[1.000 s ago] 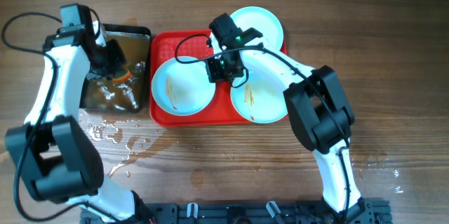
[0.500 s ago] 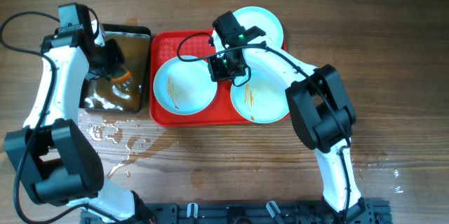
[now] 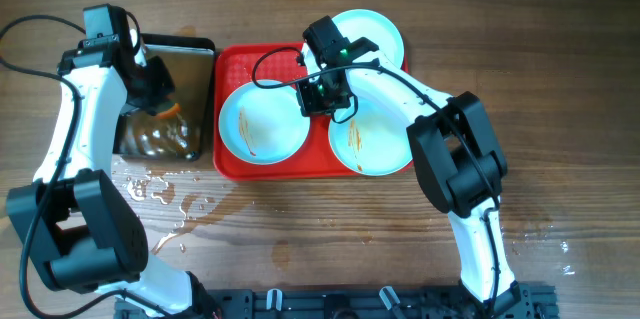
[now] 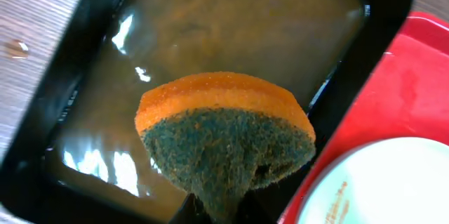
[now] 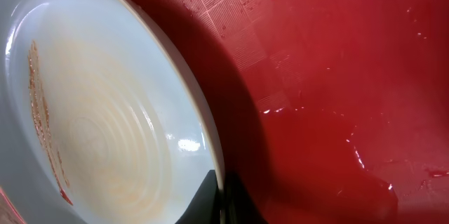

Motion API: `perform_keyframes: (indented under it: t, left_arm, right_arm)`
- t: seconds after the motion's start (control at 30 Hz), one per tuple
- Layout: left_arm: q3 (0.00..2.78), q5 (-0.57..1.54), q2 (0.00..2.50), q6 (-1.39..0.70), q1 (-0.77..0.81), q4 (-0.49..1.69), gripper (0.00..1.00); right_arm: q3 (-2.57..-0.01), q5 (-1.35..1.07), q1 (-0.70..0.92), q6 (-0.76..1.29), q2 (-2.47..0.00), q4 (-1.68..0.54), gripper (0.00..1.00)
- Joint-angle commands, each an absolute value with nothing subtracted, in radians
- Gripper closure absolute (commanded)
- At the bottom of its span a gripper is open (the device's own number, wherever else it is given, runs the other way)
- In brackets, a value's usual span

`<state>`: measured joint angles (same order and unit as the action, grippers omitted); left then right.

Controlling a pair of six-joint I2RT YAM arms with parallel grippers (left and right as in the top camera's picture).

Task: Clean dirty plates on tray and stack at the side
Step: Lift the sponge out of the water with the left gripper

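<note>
Orange sponge (image 4: 224, 129) pinched shut in left tool (image 3: 160, 94) above black pan (image 3: 192, 61). Nearest smeared plate (image 3: 262, 122) lies just right of it on red tray (image 3: 233, 165), its right rim clamped by right tool (image 3: 312, 97). Left arm nearer for wiping.

surface: brown wooden table (image 3: 560, 79), grain running left-right | centre: red tray (image 3: 318, 159) flat on it | left: black pan (image 3: 209, 99) holding brownish water, just beside tray | front-left: spilled water (image 3: 165, 194) on wood | far right: small droplets (image 3: 565, 247)
</note>
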<state>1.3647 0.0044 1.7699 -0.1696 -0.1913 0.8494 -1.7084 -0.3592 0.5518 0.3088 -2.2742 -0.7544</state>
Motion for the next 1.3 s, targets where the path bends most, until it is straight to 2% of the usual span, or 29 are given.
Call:
perform_keyframes:
  t: [0.0,0.47,0.73,1.27]
  left_arm:
    - [1.381,-0.104,1.747,-0.190,-0.182,0.846,0.96]
    - [1.363,-0.427,1.743,-0.309,0.026,0.789,0.96]
    - [1.337,-0.508,1.743,-0.410,0.017,0.771,0.96]
    - [1.337,-0.556,1.743,-0.435,0.017,0.752,0.96]
  right_arm:
    - [-1.713,-0.386,0.551,0.291,-2.297,-0.747,0.96]
    - [-1.713,-0.383,0.551,0.288,-2.297,-0.734,0.96]
    - [-1.713,-0.383,0.551,0.288,-2.297,-0.734,0.95]
    - [-1.713,-0.383,0.551,0.288,-2.297,-0.730,0.96]
